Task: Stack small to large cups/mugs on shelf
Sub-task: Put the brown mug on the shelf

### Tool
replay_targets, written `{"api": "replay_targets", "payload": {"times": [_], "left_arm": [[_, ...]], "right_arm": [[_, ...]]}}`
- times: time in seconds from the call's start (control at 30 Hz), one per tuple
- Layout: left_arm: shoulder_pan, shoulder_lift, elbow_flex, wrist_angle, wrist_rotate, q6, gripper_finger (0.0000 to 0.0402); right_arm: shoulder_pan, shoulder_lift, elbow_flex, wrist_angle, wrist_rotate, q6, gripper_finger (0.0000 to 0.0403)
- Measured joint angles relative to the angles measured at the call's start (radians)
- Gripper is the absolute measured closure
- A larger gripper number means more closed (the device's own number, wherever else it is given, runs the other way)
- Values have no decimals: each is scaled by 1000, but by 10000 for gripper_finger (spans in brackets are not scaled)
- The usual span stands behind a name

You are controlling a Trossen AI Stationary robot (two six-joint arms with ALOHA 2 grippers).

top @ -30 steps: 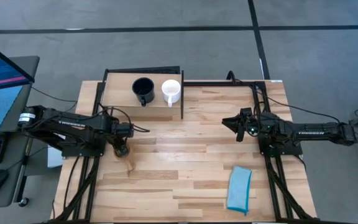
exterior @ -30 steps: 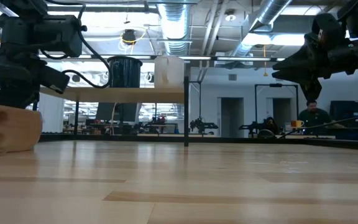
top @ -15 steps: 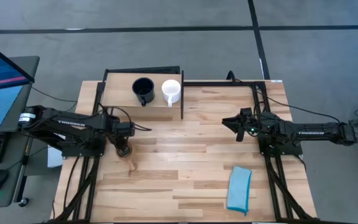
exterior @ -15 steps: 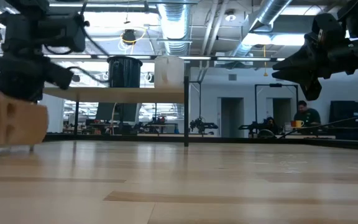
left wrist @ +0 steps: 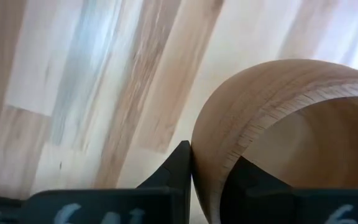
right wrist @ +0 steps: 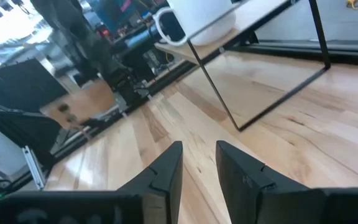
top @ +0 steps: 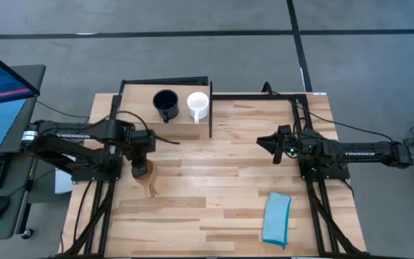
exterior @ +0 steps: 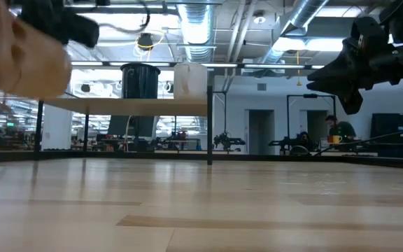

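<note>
two mugs sit on the shelf (top: 139, 115); left gripper (top: 139, 168) clamps the wooden cup (exterior: 25, 56) rim, airborne just in front of the shelf, handle trailing away; right gripper (top: 274, 149) parted, idle

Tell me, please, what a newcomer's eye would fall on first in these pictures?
Probably the wooden cup, pinched at its rim by the left tool and lifted clear of the table's left side. Next, the black mug and white mug standing side by side on the shelf at the far edge. The right tool hangs open and empty over the right side.
</note>
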State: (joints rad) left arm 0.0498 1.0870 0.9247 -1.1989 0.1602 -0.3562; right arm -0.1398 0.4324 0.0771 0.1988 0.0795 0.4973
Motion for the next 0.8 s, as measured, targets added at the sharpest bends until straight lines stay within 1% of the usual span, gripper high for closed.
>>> {"api": "replay_targets", "payload": {"times": [0.17, 0.27, 0.37, 0.5, 0.57, 0.63, 0.73, 0.8], "left_arm": [[0, 0, 184, -87, 6, 22, 375], [0, 0, 296, -124, -27, 53, 375], [0, 0, 400, -149, -94, 90, 375], [17, 0, 517, -254, -205, 189, 375], [42, 0, 556, -304, -277, 196, 375], [82, 10, 582, -358, -303, 209, 375], [146, 17, 596, -362, -294, 266, 375], [194, 29, 598, -355, -257, 321, 375]], "right_arm": [[0, 0, 0, -27, 0, 0, 284], [0, 0, 0, -27, 0, 0, 284], [0, 0, 0, -27, 0, 0, 284], [0, 0, 0, -25, 0, 0, 284], [0, 0, 0, -13, 0, 0, 284], [0, 0, 0, 7, 0, 0, 284], [0, 0, 0, 44, 0, 0, 284], [0, 0, 0, 58, 0, 0, 284]]}}
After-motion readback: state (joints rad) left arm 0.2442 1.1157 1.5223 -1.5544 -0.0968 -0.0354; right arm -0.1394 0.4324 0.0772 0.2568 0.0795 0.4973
